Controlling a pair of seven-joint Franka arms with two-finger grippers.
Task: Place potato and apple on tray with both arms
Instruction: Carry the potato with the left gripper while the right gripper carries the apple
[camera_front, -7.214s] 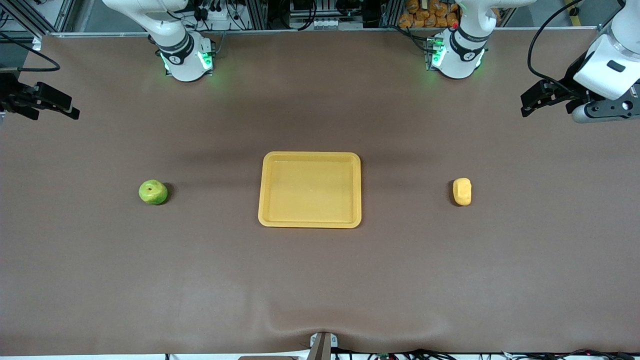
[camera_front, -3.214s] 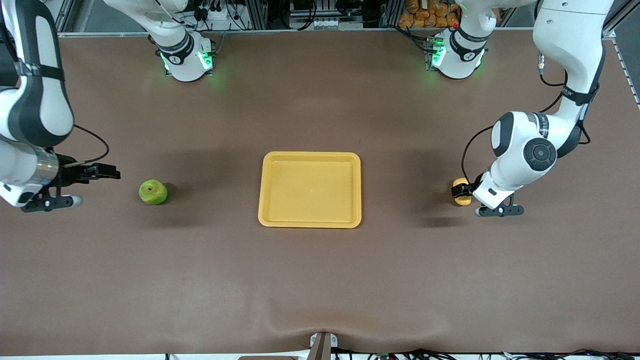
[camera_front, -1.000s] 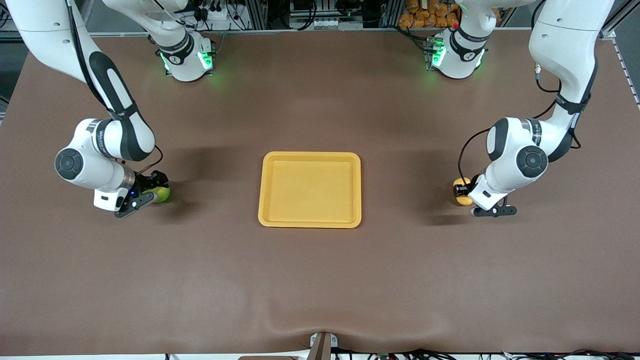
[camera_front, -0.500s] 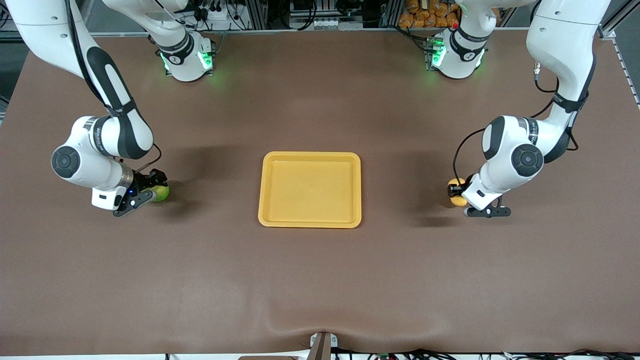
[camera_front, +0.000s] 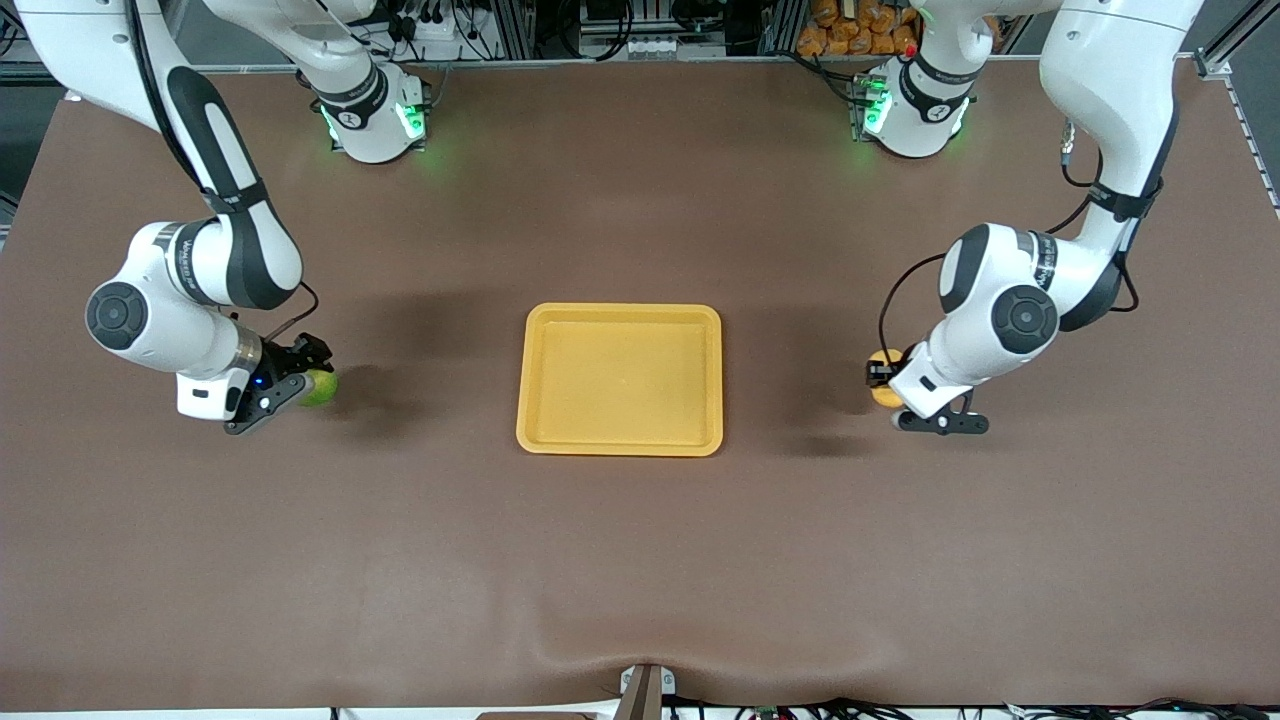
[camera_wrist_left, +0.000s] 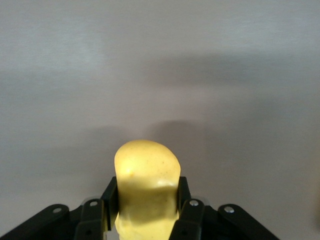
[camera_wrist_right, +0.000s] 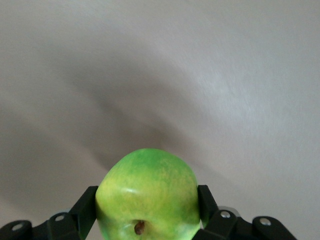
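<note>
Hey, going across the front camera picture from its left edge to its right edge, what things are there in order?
Right gripper shut on the round green apple → flat rectangular yellow-orange tray → left gripper shut on the oblong yellow-orange potato.

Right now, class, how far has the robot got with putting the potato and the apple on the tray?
Done: both fruits are gripped. The left gripper is shut on the potato and the right gripper is shut on the apple. In hand: each is held toward its own arm's end of the table, not yet over the tray. Left: the tray holds nothing, so both must be carried there and released.
</note>
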